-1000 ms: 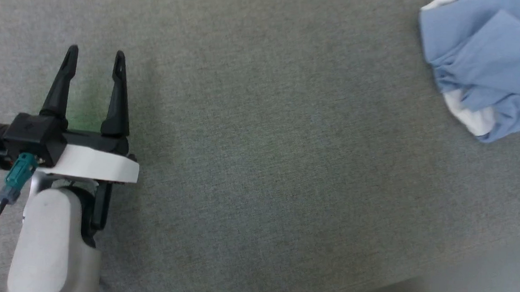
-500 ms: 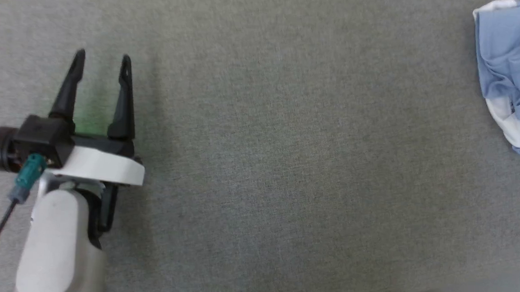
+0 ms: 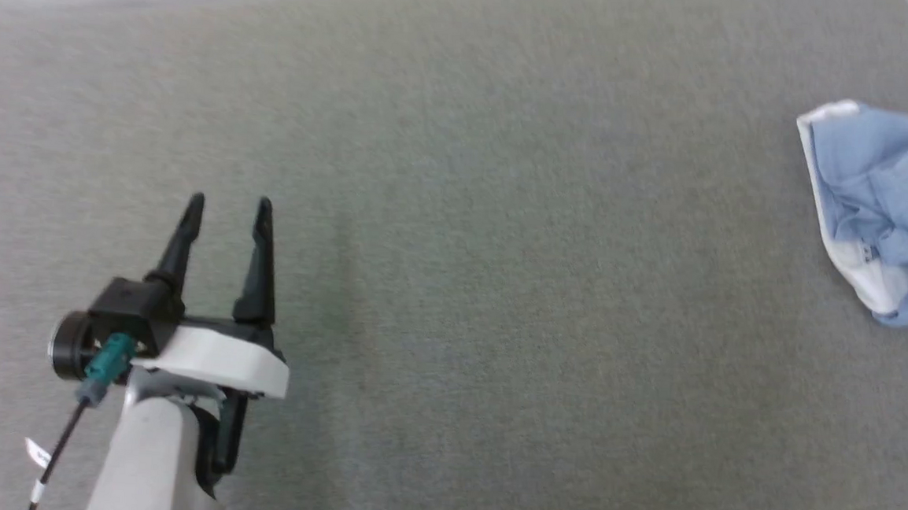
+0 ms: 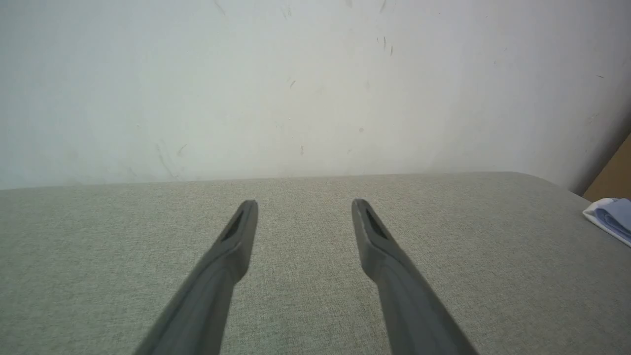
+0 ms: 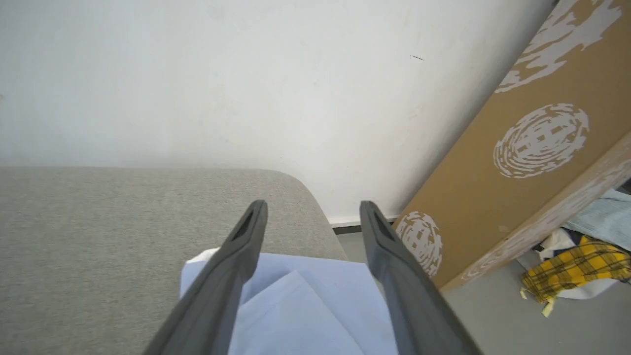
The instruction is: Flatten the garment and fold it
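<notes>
a grey, cloth-covered tabletop point(image 3: 500, 274) runs up against a plain white wall point(image 4: 296, 74) that is scuffed here and there. most of the tabletop is bare, a wide open stretch from the left side across the middle. its far right corner is rounded, and past that edge lies the grey floor point(image 5: 493, 320). the garment point(image 3: 883, 202), light blue with white trim, lies bunched in a heap close to that right edge, well apart from the left end effector point(image 3: 229, 200), which is poised over the bare cloth on the left, its two dark fingers spread wide with nothing between them. the right end effector point(image 5: 313, 203) hangs over the garment, fingers parted too, gripping nothing. beyond the corner a brown board point(image 5: 517, 148) with white printed blotches leans against the wall, and a yellow plaid cloth point(image 5: 577, 266) lies with other fabric on the floor beneath it
</notes>
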You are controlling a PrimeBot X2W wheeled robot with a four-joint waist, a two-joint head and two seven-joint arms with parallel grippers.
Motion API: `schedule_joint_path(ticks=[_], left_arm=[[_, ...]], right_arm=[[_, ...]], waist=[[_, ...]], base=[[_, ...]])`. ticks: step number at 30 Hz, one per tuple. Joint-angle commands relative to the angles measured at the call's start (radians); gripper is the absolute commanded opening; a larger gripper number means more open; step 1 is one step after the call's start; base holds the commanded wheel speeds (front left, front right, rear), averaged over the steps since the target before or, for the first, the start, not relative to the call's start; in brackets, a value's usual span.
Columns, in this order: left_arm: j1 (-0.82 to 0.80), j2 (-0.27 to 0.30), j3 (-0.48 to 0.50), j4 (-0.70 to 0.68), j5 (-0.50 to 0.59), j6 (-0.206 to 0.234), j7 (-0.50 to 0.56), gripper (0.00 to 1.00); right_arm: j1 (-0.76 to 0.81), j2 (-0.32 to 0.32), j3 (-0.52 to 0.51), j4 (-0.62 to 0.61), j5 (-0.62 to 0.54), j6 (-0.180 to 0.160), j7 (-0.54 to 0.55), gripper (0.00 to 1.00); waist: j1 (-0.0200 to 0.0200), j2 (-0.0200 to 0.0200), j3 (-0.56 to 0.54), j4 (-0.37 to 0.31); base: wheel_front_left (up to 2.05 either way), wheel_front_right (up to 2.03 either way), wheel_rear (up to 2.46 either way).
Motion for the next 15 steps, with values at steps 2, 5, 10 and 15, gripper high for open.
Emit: schedule_joint_path(ticks=[2,5,10,15], left_arm=[[0.027,-0.009,-0.012,0.014,-0.014,0.003,-0.009,1.00],[0.046,-0.016,-0.025,0.030,-0.017,0.007,-0.011,1.00],[0.077,-0.027,-0.040,0.048,-0.030,0.013,-0.012,1.00],[0.094,-0.031,-0.047,0.060,-0.040,0.018,-0.013,1.00]], right_arm=[[0.069,0.013,0.051,-0.069,0.075,-0.002,-0.015,1.00],[0.142,0.029,0.096,-0.158,0.138,-0.002,-0.016,1.00],[0.286,0.070,0.162,-0.327,0.209,-0.002,-0.007,1.00],[0.403,0.126,0.180,-0.450,0.242,-0.002,-0.007,1.00]], waist=[[0.0003,0.0000,-0.124,0.096],[0.0003,0.0000,-0.163,0.121],[0.0003,0.0000,-0.212,0.151],[0.0003,0.0000,-0.235,0.168]], base=[[0.00,0.00,0.00],[0.00,0.00,0.00],[0.00,0.00,0.00],[0.00,0.00,0.00]])
